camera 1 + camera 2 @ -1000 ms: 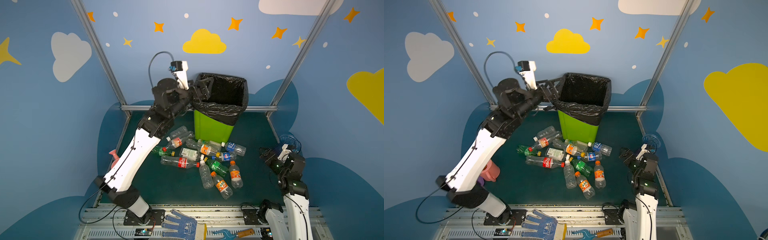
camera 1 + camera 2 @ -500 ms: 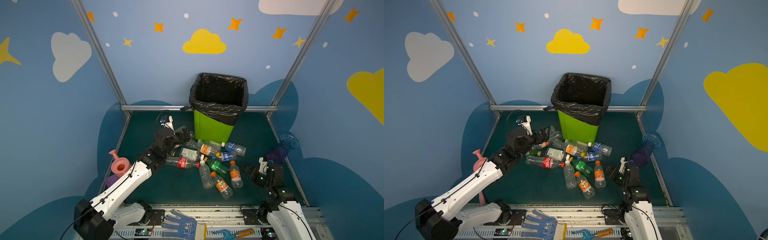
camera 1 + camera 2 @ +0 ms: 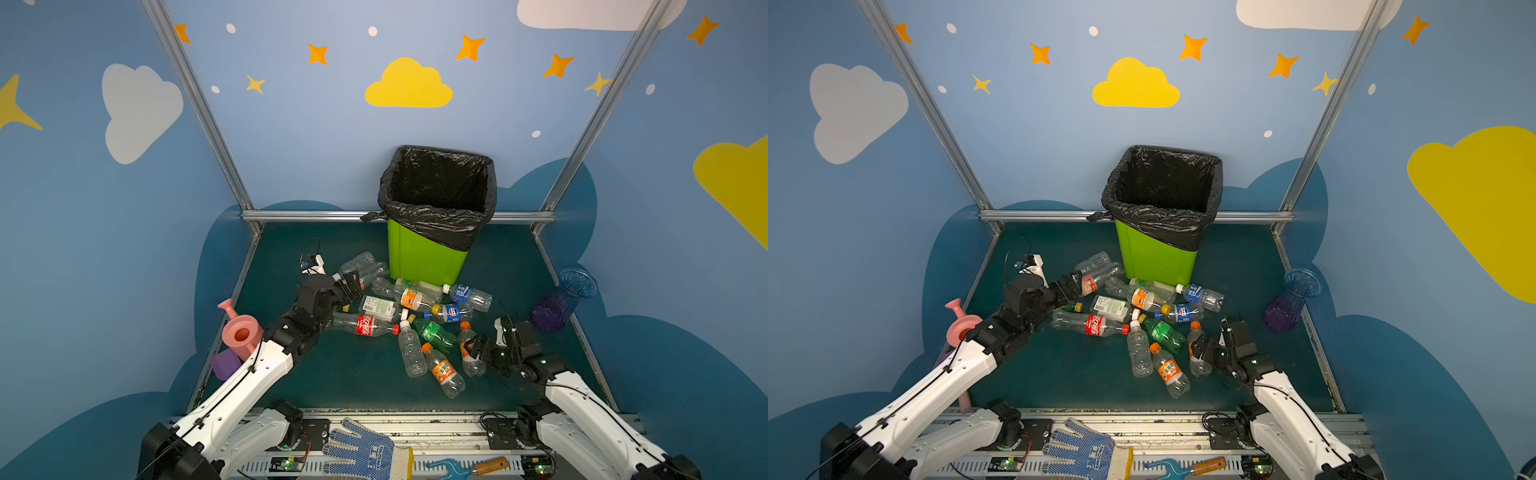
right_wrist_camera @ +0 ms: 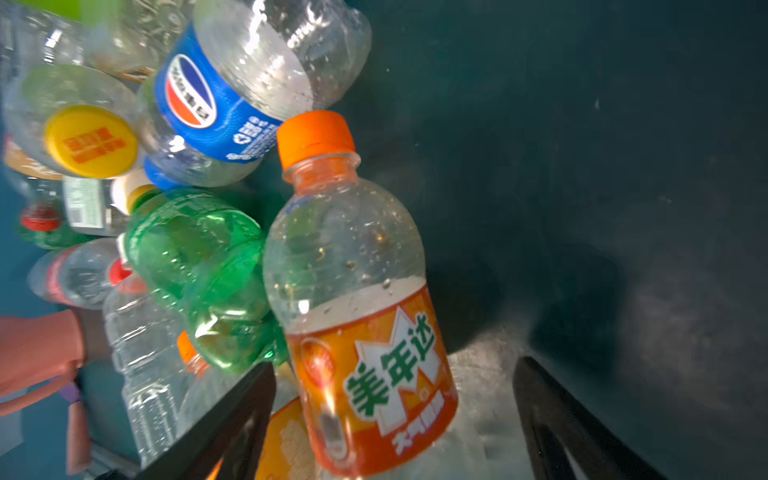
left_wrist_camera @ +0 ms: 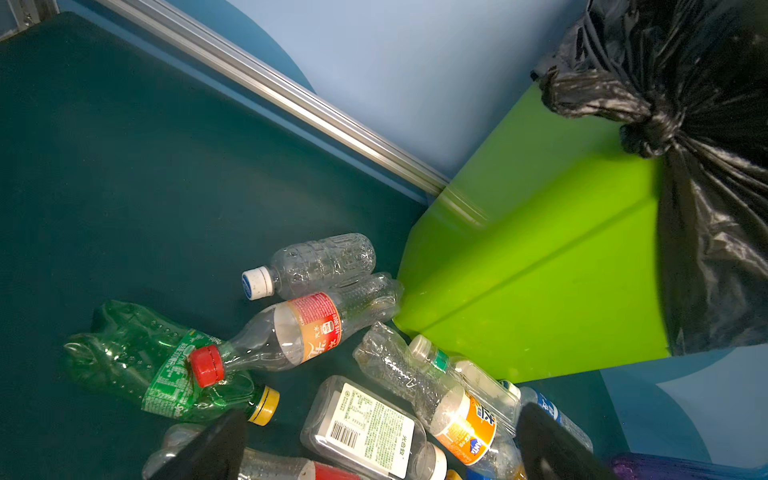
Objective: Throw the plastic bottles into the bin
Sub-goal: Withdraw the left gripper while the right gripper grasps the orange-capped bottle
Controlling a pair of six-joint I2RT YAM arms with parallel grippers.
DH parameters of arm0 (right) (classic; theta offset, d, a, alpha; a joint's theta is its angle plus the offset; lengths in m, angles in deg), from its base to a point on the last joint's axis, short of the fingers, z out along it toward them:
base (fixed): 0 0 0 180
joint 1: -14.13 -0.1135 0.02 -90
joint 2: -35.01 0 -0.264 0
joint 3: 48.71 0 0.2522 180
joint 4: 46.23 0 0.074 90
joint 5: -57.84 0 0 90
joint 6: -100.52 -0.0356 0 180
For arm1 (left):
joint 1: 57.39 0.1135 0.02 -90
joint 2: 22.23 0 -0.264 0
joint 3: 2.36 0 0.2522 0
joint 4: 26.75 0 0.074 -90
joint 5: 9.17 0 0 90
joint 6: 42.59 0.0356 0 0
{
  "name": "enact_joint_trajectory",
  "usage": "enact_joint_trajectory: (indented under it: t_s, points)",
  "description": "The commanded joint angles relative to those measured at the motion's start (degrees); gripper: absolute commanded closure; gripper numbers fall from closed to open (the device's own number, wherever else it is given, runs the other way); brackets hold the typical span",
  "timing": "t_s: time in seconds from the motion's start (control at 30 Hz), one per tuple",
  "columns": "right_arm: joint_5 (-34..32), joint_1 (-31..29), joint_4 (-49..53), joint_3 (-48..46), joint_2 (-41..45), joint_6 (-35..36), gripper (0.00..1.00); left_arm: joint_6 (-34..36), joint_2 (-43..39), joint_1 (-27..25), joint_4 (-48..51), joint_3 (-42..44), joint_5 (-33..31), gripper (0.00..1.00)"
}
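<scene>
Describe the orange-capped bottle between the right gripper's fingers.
The orange-capped bottle is small, clear plastic, uncrushed, droplets inside, with an orange label bearing green characters. It lies on its side on the dark mat within the open right gripper. The dented green bottle touches its side; its cap sits beside the Pepsi bottle.
</scene>
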Motion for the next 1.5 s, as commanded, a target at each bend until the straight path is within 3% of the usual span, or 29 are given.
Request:
enact_joint_trajectory:
  t_s: [0.0, 0.43, 0.67, 0.83, 1.2, 1.37, 1.47]
  points:
    - [-3.7, -1.1, -0.1, 2.7, -2.8, 0.9, 0.13, -1.2, -0.6, 0.7, 1.9, 0.6, -0.7, 0.0]
    - [-9.9, -1.3, 3.5, 3.6, -4.0, -2.9, 0.33, -1.6, -2.2, 2.7, 2.9, 2.5, -0.9, 0.0]
    - [-9.5, -1.3, 3.7, 4.6, -5.5, -1.7, 0.19, -2.1, -2.5, 3.5, 2.7, 3.3, -0.2, 0.0]
    - [-9.9, -1.3, 2.7, 5.3, -8.5, -1.5, 0.2, -2.3, -3.1, 3.8, 3.3, 3.5, -0.3, 0.0]
    - [-11.1, -1.0, 3.0, 7.1, -8.7, -0.7, 0.58, -2.4, -5.7, 5.1, 4.2, 5.7, -1.2, 0.0]
    - [-11.8, -0.9, 5.0, 12.1, -5.1, 3.0, 0.58, -2.7, -5.7, 5.5, 4.4, 6.6, -1.3, 0.0]
    - [-14.6, -0.7, 7.9, 20.2, -1.9, 7.9, 0.58, -3.5, -5.6, 6.0, 4.6, 7.5, -2.1, 0.0]
